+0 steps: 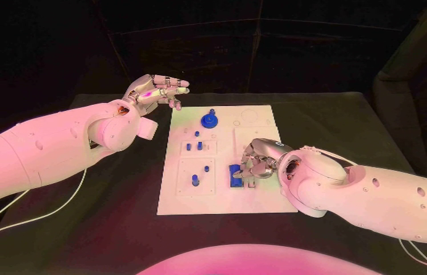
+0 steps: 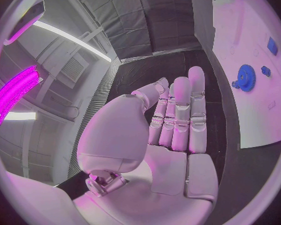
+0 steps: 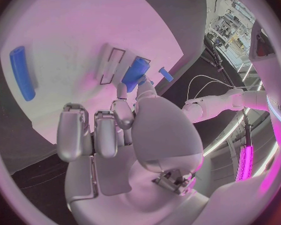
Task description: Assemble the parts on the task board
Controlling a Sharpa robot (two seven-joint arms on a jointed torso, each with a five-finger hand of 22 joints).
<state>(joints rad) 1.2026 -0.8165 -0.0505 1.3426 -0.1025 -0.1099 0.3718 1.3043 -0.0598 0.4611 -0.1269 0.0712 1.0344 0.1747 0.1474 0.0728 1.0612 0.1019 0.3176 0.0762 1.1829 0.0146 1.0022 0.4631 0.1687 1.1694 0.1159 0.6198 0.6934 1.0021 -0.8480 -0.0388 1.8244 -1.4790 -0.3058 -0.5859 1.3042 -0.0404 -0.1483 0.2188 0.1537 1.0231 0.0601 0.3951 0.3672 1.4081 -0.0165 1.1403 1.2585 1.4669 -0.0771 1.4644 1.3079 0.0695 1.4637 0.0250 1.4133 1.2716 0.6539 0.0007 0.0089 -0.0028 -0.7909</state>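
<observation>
Both hands apart in purpose; right hand point(image 1: 258, 161) pinched blue part point(image 1: 237, 175) over task board point(image 1: 258, 201), presumably for seating; left hand point(image 1: 157, 92) empty, fingers close together, far-left, clear.

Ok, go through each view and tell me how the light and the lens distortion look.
Head view: pink light on both arms, dark room behind, task board evenly lit. Left wrist view: fisheye bends the board's edge; a bright magenta strip glares beside the left robot hand. Right wrist view: pink wash on the board, right robot hand close and large.

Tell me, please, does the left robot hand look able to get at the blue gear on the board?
Probably yes: the left robot hand hangs open beside the task board, and nothing lies between it and the blue gear.
</observation>
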